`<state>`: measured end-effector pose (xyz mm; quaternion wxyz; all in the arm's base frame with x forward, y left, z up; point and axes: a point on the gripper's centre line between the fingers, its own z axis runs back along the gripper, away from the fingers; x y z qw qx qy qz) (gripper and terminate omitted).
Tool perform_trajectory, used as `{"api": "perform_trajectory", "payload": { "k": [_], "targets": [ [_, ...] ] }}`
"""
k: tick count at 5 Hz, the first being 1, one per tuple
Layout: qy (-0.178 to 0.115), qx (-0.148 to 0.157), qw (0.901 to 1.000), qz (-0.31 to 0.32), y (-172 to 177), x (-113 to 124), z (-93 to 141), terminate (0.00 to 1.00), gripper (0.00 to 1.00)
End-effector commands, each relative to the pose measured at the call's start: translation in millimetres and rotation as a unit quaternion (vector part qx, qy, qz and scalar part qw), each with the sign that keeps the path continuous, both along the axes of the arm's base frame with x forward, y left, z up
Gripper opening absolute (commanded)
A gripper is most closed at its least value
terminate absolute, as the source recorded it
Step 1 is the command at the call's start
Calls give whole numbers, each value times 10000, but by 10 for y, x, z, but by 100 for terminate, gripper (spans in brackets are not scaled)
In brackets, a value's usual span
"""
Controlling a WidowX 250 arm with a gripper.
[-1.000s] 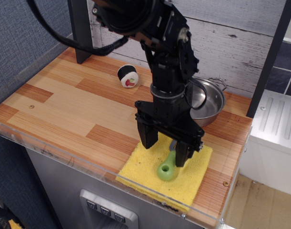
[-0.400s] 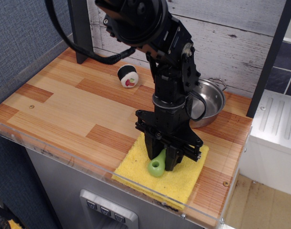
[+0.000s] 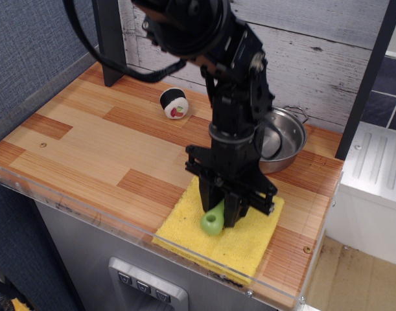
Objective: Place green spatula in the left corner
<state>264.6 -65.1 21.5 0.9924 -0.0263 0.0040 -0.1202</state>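
The hand (image 3: pixel 221 210) hides the green spatula's (image 3: pixel 212 221) blade.

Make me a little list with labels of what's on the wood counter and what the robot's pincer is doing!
pincer: closed around the green spatula, over the yellow sponge
green spatula: only the green handle with its round holed end shows; blade hidden by the pincer
yellow sponge: flat at the front edge of the counter
steel pot: behind the arm, by the back wall
black and white ball: alone on the wood, near the back
left corner: bare wood beside a black post
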Motion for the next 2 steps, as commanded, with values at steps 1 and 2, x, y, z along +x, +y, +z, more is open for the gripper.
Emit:
{"api": "perform_trajectory", "payload": {
  "k": [1, 2],
  "targets": [
    [-673, -30, 9938, 886, 838, 229, 507, 0, 0],
    [-649, 163, 9909, 1165, 1334, 292, 521, 0, 0]
  ]
}}
